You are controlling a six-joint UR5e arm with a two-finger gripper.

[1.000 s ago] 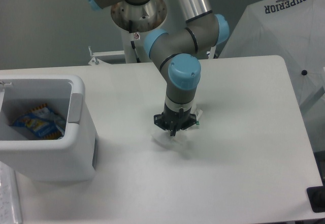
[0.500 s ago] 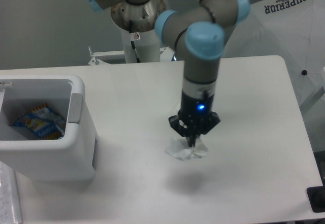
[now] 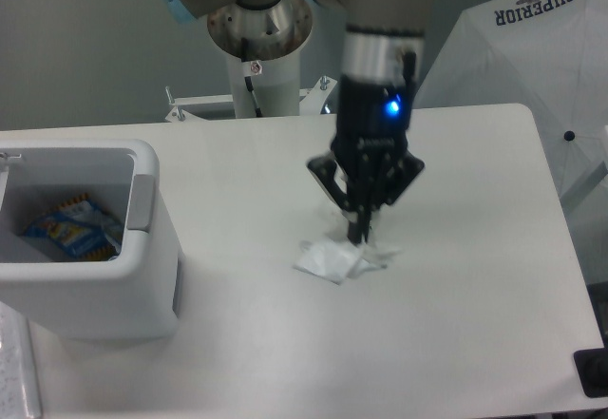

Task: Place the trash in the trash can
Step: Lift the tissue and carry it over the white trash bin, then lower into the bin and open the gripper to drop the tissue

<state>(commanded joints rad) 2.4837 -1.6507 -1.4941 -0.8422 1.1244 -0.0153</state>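
Camera shows the gripper (image 3: 358,234) (fingers pinched on the trash (image 3: 332,258) hanging below) has been lifted, so carrying to the can (image 3: 142,238) is judged next.

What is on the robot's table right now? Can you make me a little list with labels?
gripper: black two-finger gripper, fingertips together on the scrap
trash: crumpled white paper scrap, hanging from the fingertips, whether it touches the table is unclear
trash can: large white boxy plastic bin, at the table's left end
inside bin: blue-and-yellow snack packet
table: white tabletop
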